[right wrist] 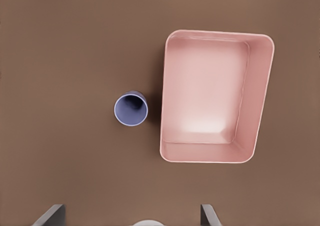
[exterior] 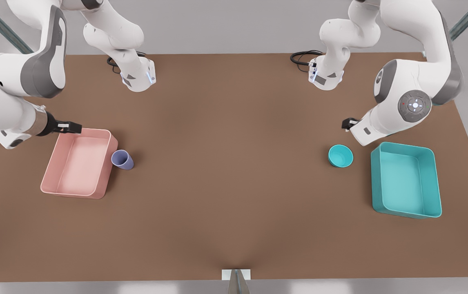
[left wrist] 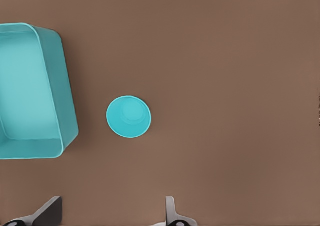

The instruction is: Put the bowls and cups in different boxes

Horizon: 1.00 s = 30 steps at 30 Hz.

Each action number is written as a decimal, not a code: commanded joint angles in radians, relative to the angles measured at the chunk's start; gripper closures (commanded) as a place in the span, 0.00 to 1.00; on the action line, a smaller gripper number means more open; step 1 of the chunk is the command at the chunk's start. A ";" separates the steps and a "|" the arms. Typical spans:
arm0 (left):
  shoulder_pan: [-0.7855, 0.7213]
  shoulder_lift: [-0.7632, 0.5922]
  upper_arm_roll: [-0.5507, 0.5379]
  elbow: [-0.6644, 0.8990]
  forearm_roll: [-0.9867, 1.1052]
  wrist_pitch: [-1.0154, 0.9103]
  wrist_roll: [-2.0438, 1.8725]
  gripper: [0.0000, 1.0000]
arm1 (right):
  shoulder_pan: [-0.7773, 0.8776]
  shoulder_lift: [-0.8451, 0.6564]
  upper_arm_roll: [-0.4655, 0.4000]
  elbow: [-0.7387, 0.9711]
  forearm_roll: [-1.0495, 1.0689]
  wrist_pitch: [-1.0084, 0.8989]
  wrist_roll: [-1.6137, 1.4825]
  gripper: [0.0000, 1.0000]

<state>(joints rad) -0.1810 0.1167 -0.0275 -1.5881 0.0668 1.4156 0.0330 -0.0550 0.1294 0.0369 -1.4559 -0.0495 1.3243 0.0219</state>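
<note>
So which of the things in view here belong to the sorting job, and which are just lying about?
Part of the job:
- teal bowl, on the table beside the teal box
- lavender cup, upright next to the pink box
- left end effector, open above the bowl
- right end effector, open above the cup

Just lying about:
- black cables at the arm bases
- brown table

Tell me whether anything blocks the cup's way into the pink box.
Nothing visible does. The cup stands upright right beside the pink box, with only that box's low wall between them. The right pincer hangs open above the box's far edge.
</note>
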 commanded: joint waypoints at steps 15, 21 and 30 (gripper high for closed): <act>0.015 0.123 0.276 -0.524 -0.305 0.845 0.214 0.00 | 0.109 0.159 0.012 -0.352 0.050 0.710 0.082 0.00; 0.017 0.124 0.370 -0.751 -0.524 1.040 0.209 0.00 | 0.119 0.022 0.014 -0.696 0.045 0.954 0.084 0.00; 0.002 0.184 0.370 -0.794 -0.548 1.056 0.257 0.00 | 0.118 0.053 0.012 -0.754 0.046 1.009 0.082 0.00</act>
<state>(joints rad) -0.1780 0.2977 0.3417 -2.3809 -0.4738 2.4289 0.1999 0.0635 0.1818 0.0493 -2.2076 -0.0054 2.2726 0.0856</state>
